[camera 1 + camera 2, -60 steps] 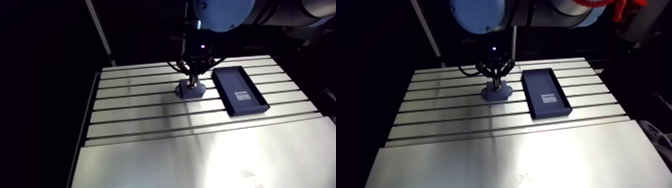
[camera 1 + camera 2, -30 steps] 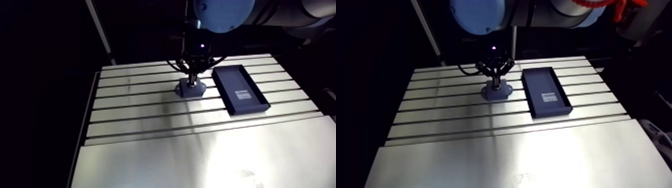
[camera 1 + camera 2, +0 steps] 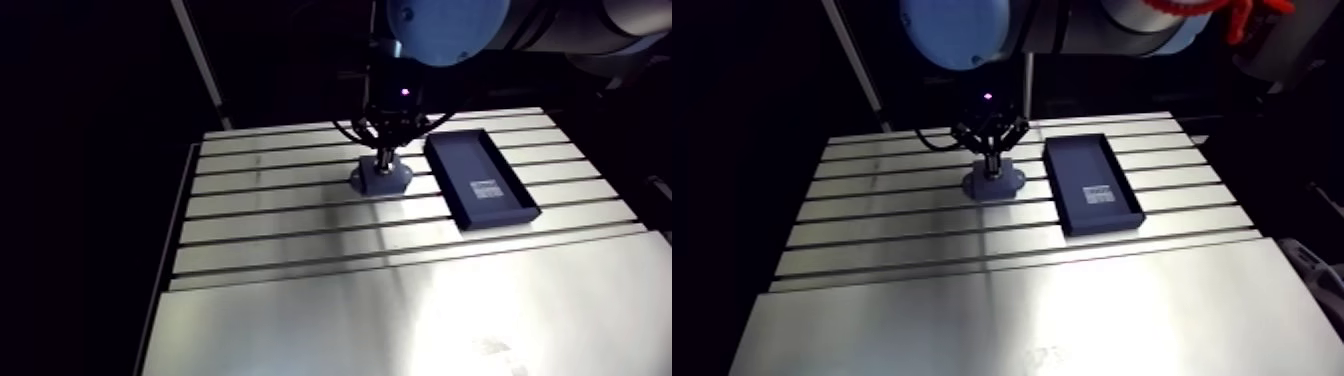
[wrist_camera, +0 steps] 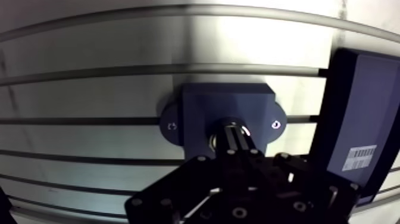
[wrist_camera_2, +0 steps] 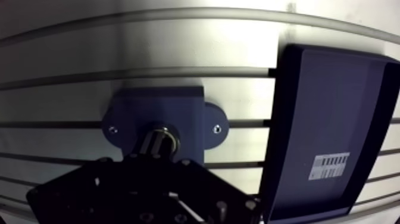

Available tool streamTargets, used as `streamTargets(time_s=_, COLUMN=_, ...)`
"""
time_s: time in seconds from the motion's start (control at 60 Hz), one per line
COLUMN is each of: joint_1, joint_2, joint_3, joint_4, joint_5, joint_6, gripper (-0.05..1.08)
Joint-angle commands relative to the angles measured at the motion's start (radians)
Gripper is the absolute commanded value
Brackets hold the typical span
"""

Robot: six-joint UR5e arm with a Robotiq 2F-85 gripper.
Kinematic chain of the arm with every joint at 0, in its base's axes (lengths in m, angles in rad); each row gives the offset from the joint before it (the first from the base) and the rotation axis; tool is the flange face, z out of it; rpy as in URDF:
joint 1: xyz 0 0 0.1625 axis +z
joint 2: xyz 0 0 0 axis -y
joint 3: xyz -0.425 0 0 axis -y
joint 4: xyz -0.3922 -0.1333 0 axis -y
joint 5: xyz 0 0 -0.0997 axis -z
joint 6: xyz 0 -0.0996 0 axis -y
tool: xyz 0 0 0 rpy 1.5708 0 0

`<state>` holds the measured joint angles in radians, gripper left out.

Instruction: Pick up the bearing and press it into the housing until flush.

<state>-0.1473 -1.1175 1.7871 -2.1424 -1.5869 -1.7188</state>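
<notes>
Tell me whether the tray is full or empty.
Empty. The tray shows a bare dark floor in the wrist view, with only a flat barcode label on it; nothing lies inside.

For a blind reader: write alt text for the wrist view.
The claw meets a shiny bearing at the centre of a blue housing on the slotted table. A dark tray with a barcode label lies beside the housing.

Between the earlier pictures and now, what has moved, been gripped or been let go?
Nothing visibly changed. The gripper stays down over the blue housing, at the bearing in its bore. The dark tray lies beside the housing as before.
</notes>
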Motion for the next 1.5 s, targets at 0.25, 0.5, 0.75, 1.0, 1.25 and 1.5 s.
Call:
streamTargets(time_s=0.25, joint_1=0.0, joint_2=0.005, joint_3=0.001, joint_4=0.0, joint_5=-0.002, joint_6=-0.003, gripper=0.89)
streamTargets(time_s=0.5, joint_1=0.0, joint_2=0.006, joint_3=0.007, joint_4=-0.001, joint_5=-0.002, joint_6=-0.003, gripper=0.89)
streamTargets(time_s=0.75, joint_1=0.0, joint_2=0.006, joint_3=0.011, joint_4=0.0, joint_5=0.0, joint_6=-0.003, gripper=0.89)
streamTargets(time_s=1.0, joint_1=0.002, joint_2=0.006, joint_3=0.013, joint_4=0.0, joint_5=-0.001, joint_6=-0.003, gripper=0.89)
streamTargets(time_s=1.25, joint_1=0.002, joint_2=0.006, joint_3=0.013, joint_4=-0.001, joint_5=-0.002, joint_6=-0.003, gripper=0.89)
streamTargets(time_s=1.5, joint_1=0.0, joint_2=0.006, joint_3=0.015, joint_4=-0.003, joint_5=-0.003, joint_6=-0.005, gripper=0.89)
